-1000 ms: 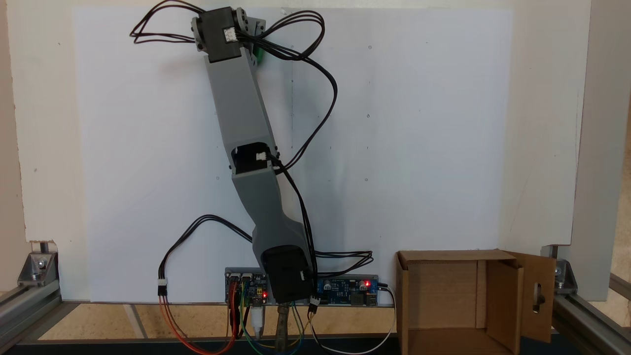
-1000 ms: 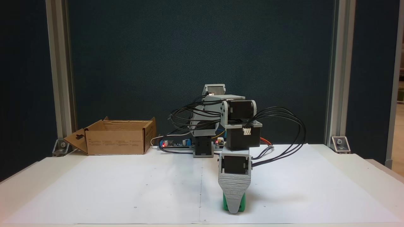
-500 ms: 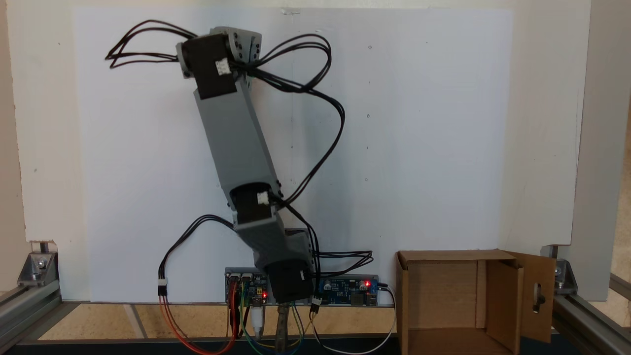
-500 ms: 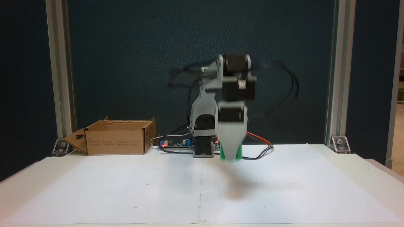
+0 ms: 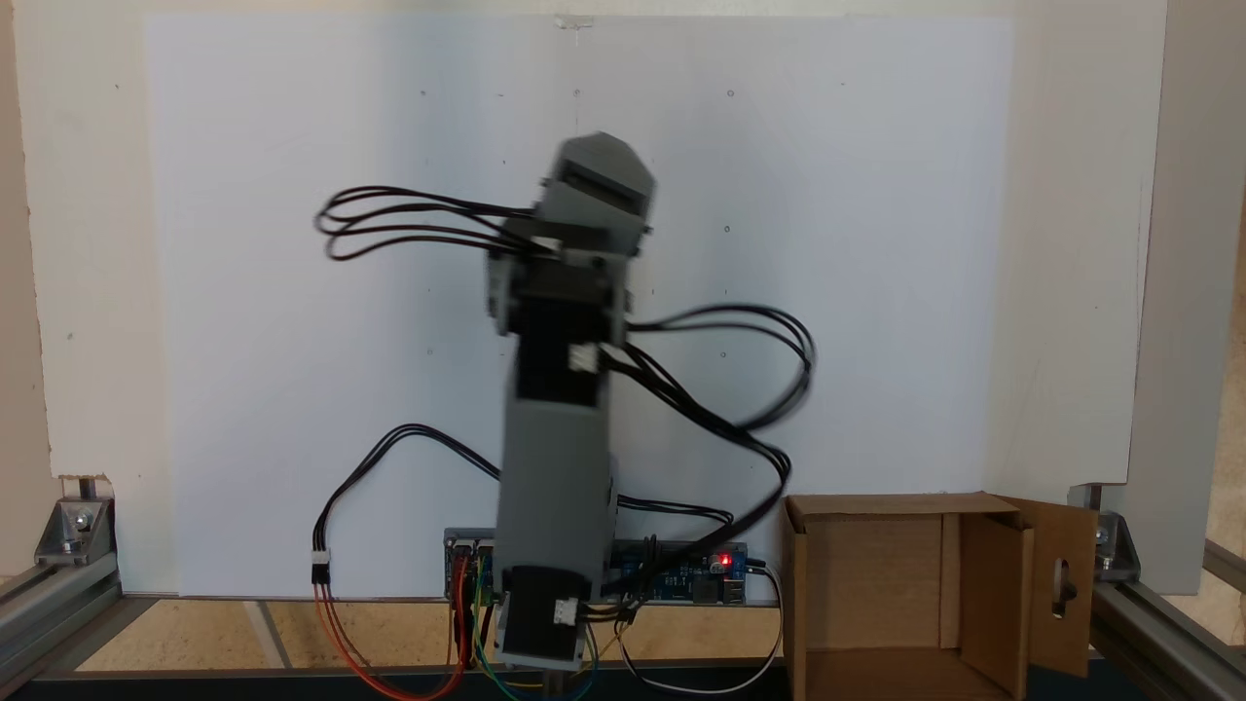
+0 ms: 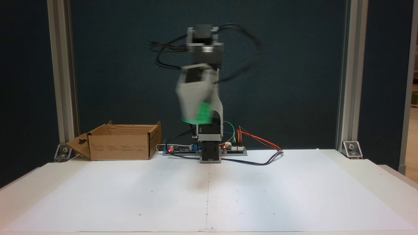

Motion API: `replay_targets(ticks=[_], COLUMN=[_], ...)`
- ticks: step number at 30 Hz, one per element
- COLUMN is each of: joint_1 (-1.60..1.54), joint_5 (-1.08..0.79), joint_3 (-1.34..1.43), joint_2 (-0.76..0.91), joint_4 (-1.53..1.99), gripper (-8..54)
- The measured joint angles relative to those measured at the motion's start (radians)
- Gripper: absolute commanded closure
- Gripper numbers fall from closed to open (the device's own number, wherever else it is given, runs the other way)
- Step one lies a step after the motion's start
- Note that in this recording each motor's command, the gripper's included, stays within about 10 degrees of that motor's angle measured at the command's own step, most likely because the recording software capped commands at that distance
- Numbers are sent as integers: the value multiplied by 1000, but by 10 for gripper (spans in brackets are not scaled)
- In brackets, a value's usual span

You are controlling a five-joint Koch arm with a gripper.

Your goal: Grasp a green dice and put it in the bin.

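Observation:
The green dice [image 6: 204,114] hangs high above the table in a fixed view, blurred by motion. My gripper [image 6: 196,118] is shut on it, and its grey jaws cover most of the cube. The bin [image 6: 120,147], an open brown cardboard box with a slotted flap, stands at the back left of the table, well left of the gripper and lower. In a fixed view from above, the bin [image 5: 796,584] sits at the bottom right. There the arm's wrist [image 5: 574,263] is over the middle of the white sheet and hides the dice.
White paper [image 6: 130,195] covers the table. Circuit boards [image 6: 183,148] and coloured wires [image 6: 258,140] lie by the arm's base [image 6: 210,153]. Black cables [image 5: 720,389] loop from the arm. Aluminium posts [image 6: 62,81] stand at both sides.
The gripper has lifted the green dice off the paper and risen high. The arm has folded back and swung toward the bin's side.

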Motion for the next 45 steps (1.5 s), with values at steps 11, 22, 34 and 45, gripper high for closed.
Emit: replay_targets(ticks=[11,22,34,45], joint_1=[775,1549,1727,1704], joint_5=[-350,-624,-788,-652], joint_3=[0,-2,0,0], joint_2=[120,-15,-319,-255], joint_4=[106,81,-156,-318], gripper=[339,339,124,78])
